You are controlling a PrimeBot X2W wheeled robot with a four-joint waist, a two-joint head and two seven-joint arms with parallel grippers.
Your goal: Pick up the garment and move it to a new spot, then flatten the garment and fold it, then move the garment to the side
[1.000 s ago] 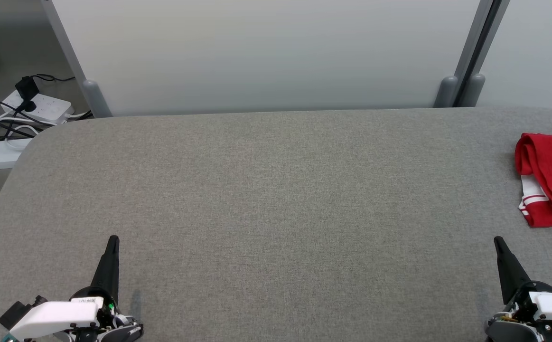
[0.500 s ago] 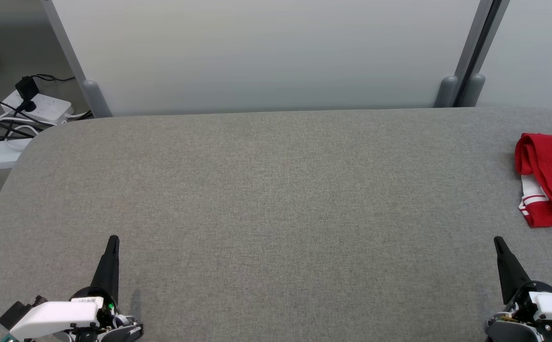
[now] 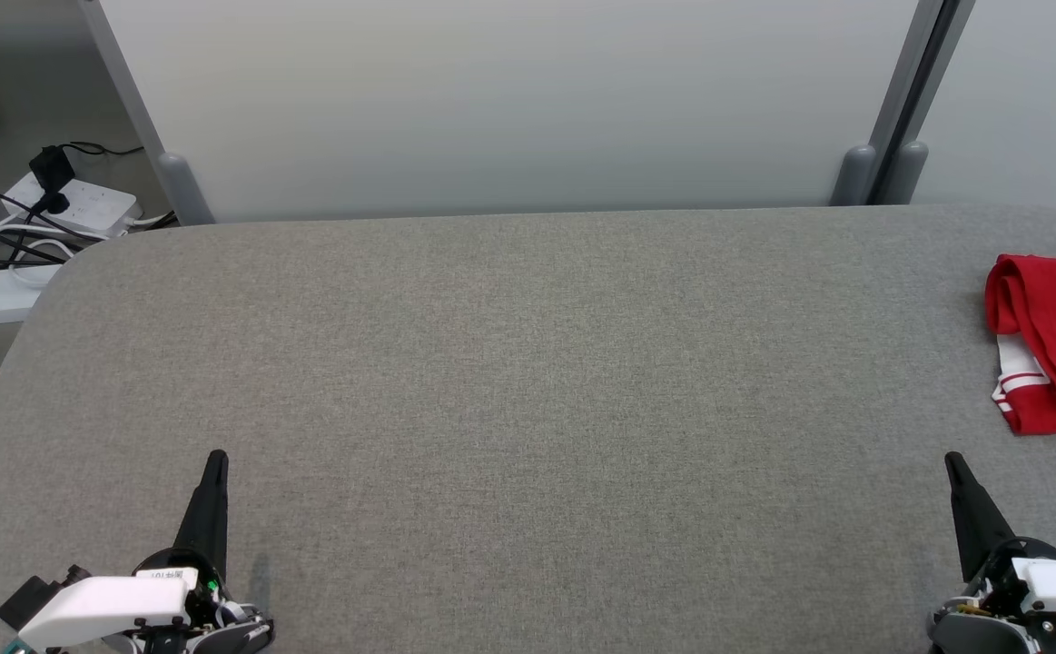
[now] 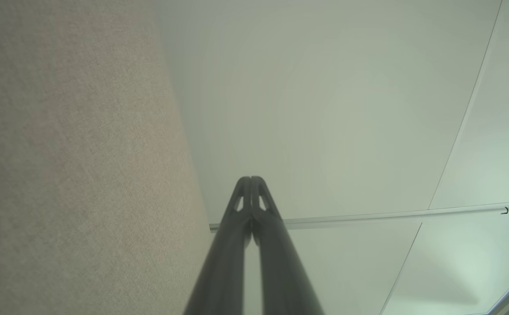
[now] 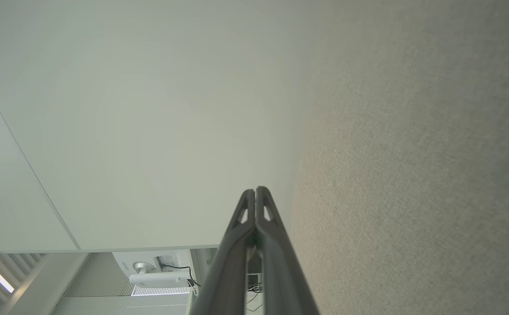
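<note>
The garment (image 3: 1052, 341) is red with white stripes and lies bunched at the right edge of the grey table (image 3: 528, 381), partly cut off by the head view's border. My right gripper (image 3: 952, 461) rests at the lower right, shut and empty, a short way in front of and left of the garment. At the lower left my left gripper (image 3: 216, 458) is shut and empty too, far from the cloth. Each wrist view shows its own gripper (image 4: 250, 179) (image 5: 255, 190) with the tips pressed together beside the grey table (image 4: 75, 175) (image 5: 420, 175).
White partition panels (image 3: 509, 100) stand along the table's far edge. On a ledge beyond the table's back left corner sits a power strip with black cables (image 3: 46, 204). A wide stretch of bare grey felt lies between the two grippers.
</note>
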